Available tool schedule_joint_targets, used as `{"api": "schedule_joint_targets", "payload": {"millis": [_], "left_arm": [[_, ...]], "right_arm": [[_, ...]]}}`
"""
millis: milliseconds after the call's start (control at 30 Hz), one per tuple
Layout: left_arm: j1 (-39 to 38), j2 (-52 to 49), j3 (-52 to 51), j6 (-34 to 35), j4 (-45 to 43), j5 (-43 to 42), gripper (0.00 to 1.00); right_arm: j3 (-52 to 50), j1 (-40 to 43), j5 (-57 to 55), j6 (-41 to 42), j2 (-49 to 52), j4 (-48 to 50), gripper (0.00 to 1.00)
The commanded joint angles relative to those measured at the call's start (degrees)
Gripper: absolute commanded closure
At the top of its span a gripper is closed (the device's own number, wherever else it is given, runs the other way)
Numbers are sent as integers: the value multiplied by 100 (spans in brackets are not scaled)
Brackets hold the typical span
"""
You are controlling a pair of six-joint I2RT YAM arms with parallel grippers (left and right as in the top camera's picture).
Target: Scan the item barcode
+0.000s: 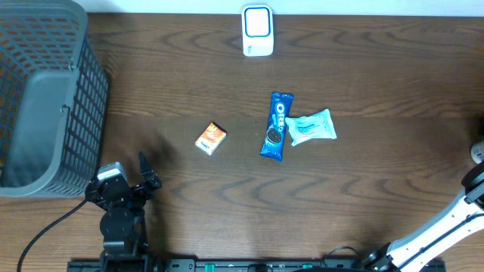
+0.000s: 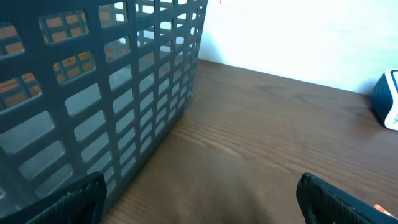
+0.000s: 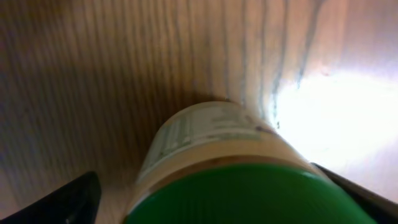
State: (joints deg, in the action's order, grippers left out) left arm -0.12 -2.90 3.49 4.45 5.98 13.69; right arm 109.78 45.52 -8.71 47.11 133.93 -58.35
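Wooden table [image 1: 363,196] seen from above, described from left to right.

Far left: a grey slatted basket [image 1: 45,98]. Just below it, the left gripper [image 1: 148,171] hovers over bare wood, its fingers [image 2: 68,202] spread wide and holding nothing.

Left of centre: a small orange box [image 1: 211,139]. At the far edge, centre: the white barcode scanner [image 1: 258,31] with a blue face. Just right of centre: a blue Oreo pack [image 1: 277,125] lying lengthwise, with a pale blue packet [image 1: 310,126] touching or just beside its right side.

Far right: the right arm [image 1: 454,219] reaches to the table's right edge, so its work is nearly out of the overhead view. The right wrist camera shows the right gripper [image 3: 208,193] around a pale bottle [image 3: 205,143] with a green cap [image 3: 249,193] and a printed label. The jaws stand wide — bare wood shows between the left finger and the bottle, so nothing is clamped. I cannot tell whether the bottle stands or lies.

Judgement: the bottle is probably the item to scan, and the step in hand is the grasp. The next move calls for closing on the bottle, lifting it, and carrying it well across to the scanner — label side turned so the barcode faces the scanner's window.
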Motion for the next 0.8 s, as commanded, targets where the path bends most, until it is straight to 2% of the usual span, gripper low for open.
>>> {"api": "schedule_joint_targets", "payload": {"millis": [0,200,367,467,533,767], "left_arm": [[-22,4,-166,-35,52,48,2],[-22,4,-166,-35,52,48,2],[-22,4,-166,-35,52,48,2],[-22,4,-166,-35,52,48,2],[-22,4,-166,-35,52,48,2],[-22,4,-166,-35,52,48,2]], "right_arm": [[232,127,280,-111,-428,-140,1],[654,114,1001,-107,-1578,-824,1],[664,-378,1709,20,-2726,-1351,1],[664,-1029,1705,-42,-3252,-1598,1],[664,-1631,1569,-365,-3462,-1646,1],[472,-3893,494,-695,-3407,-1987,1]]}}
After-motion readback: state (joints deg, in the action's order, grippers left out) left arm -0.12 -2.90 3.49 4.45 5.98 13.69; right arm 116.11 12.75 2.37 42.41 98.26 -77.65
